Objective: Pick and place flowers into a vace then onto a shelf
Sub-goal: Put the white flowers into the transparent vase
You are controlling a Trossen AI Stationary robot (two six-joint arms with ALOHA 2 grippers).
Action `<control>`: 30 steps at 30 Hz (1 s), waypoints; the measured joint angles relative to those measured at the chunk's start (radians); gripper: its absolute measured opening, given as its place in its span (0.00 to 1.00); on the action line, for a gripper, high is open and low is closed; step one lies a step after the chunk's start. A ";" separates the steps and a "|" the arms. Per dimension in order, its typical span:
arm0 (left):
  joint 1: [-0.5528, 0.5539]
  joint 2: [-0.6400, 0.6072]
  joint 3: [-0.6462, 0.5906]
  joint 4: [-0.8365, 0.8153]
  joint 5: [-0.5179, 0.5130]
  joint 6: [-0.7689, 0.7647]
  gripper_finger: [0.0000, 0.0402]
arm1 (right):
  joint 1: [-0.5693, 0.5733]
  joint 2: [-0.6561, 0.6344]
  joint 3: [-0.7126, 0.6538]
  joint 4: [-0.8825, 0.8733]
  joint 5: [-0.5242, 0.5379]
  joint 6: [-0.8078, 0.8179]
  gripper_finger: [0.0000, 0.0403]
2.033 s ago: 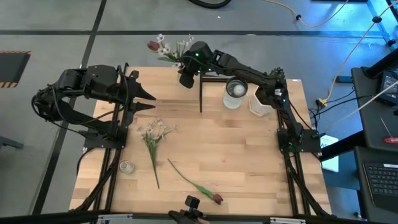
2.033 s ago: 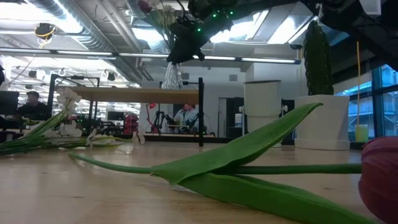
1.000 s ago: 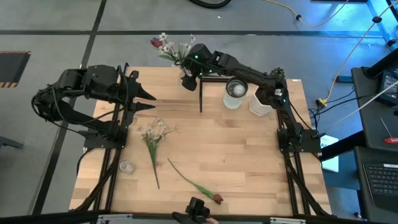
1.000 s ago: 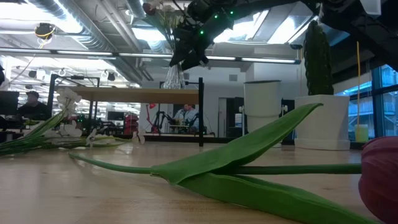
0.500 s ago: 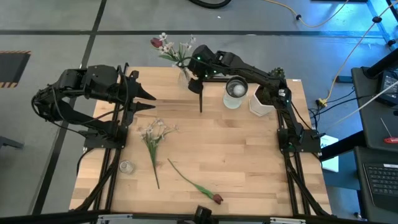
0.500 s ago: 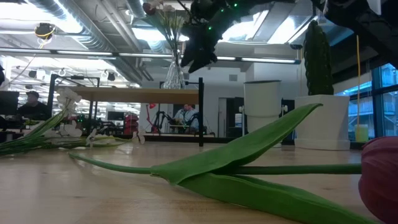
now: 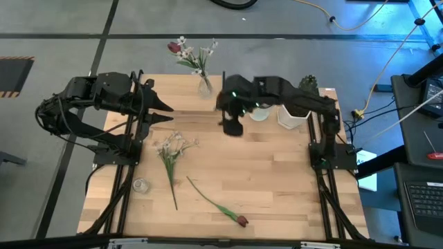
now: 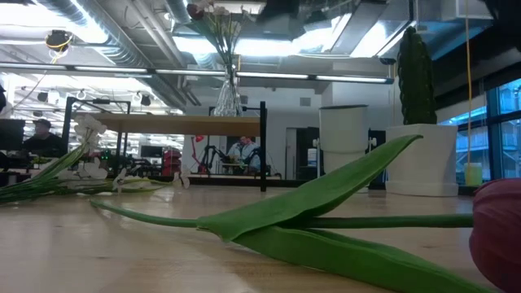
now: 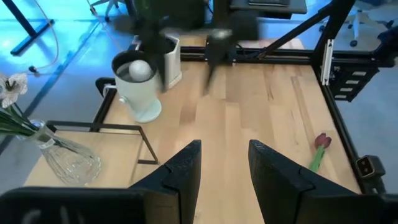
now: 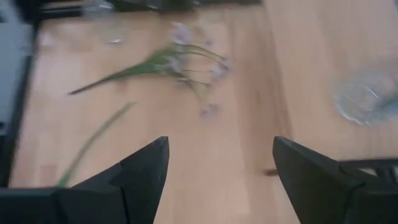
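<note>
Behind the right gripper, whose fingers gape wide and empty, the vase of flowers stands on the shelf; a careless swing could topple it. Left gripper waits, parted, empty.

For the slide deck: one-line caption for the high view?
Vase of flowers on the shelf; right gripper open, clear.

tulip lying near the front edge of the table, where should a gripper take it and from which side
Probably mid-stem, coming straight down from above. The tulip lies flat on the table, its thin stem running diagonally from near the white blossom sprig to the dark red head at the front edge. The bare stem stretch above the leaf looks safest to pinch across; the head looks soft. The open right gripper is nearest.
</note>
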 joint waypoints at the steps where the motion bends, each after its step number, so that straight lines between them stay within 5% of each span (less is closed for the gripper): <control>1: 0.000 0.003 0.000 0.000 0.000 -0.014 0.32 | 0.030 -0.014 0.000 -0.005 0.021 0.000 0.71; 10: 0.000 0.058 0.000 -0.001 0.128 -0.052 0.32 | 0.221 -0.069 -0.071 0.023 0.112 0.029 0.71; 18: -0.035 0.144 0.000 0.000 0.125 -0.060 0.32 | 0.265 -0.149 -0.495 0.515 0.063 0.074 0.71; 24: -0.079 0.198 -0.001 0.001 0.123 -0.057 0.32 | 0.270 -0.383 -0.891 0.900 0.045 0.141 0.71; 30: -0.121 0.231 0.000 -0.001 0.122 -0.116 0.32 | 0.305 -0.667 -1.204 1.017 0.107 0.219 0.71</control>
